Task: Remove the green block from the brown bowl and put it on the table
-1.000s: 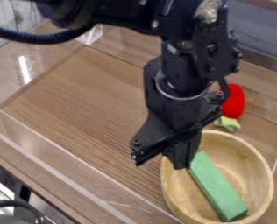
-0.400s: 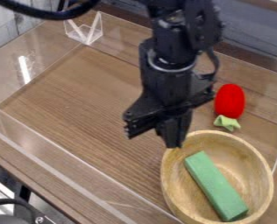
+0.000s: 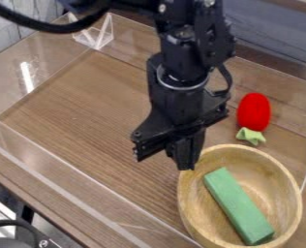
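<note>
Camera view: green block [image 3: 237,205] is seen lying flat inside the brown bowl [image 3: 288,177] at near right, not lifted. Gripper [image 3: 186,161] is pointed down over the bowl's left rim, jaws together, nothing held. Table [image 3: 84,107] carries no block yet. Task judged barely begun: grasp, lift-out and placement are all left. Red strawberry toy [image 3: 254,110] sits beyond the bowl.
</note>
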